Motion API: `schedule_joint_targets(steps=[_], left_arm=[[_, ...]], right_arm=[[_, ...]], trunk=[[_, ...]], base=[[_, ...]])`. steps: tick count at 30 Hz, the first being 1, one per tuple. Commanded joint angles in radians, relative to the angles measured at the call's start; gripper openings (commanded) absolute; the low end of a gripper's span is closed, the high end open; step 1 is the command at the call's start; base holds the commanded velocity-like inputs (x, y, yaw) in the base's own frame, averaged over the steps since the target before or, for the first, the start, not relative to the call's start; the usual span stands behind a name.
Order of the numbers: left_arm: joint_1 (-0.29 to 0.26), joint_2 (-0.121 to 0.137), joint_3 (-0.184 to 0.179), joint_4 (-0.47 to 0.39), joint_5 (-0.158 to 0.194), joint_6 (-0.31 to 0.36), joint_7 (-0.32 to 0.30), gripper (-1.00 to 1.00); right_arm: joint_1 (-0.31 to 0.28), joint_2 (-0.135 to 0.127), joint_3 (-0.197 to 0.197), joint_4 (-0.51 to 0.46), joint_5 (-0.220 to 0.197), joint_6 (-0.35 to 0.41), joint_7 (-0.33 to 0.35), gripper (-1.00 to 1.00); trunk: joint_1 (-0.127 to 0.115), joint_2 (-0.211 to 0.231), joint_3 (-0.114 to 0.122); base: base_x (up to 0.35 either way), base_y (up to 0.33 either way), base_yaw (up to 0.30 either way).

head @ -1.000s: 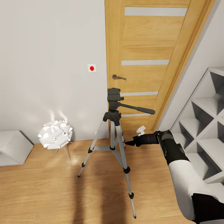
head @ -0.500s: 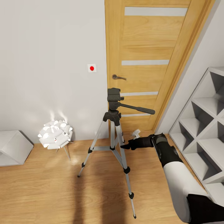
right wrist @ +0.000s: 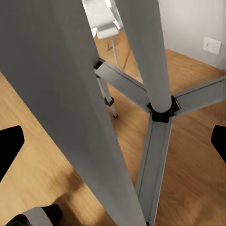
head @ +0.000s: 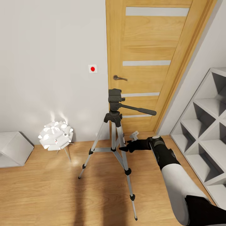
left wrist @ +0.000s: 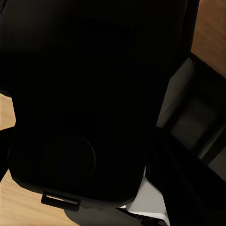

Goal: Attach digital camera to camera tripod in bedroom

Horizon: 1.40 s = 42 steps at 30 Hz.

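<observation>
Tripod stands upright on the wood floor in front of the door, head bare, lamp to its left and white shelves at right. Right end effector reaches in at mid-leg height just beside the legs, fingers spread open and empty, a leg close between them. Left wrist view is dark, left end effector state can't be told

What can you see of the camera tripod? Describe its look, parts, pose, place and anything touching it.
The camera tripod stands upright on the wood plank floor before the wooden door. It has three silver-grey legs with black joints and feet, grey centre braces and a black head with a long pan handle. Nothing sits on the head. The right gripper, jaws open, reaches in at its legs; contact cannot be judged.
</observation>
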Motion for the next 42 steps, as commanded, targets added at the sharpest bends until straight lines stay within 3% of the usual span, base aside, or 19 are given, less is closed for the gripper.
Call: schedule_joint_targets(steps=[1, 42], left_arm=[[0.0, 0.0, -0.008, 0.0, 0.01, -0.002, -0.005, -1.0], [0.0, -0.002, -0.008, 0.0, 0.01, 0.0, -0.005, -1.0]], right_arm=[[-0.001, 0.001, -0.006, -0.002, 0.006, 0.008, 0.007, 1.0], [-0.001, 0.008, -0.006, -0.001, 0.008, 0.009, 0.006, 1.0]], trunk=[[0.001, -0.002, -0.002], [0.001, -0.002, -0.002]], base=[[0.0, 0.0, 0.0], [0.022, 0.021, 0.0]])
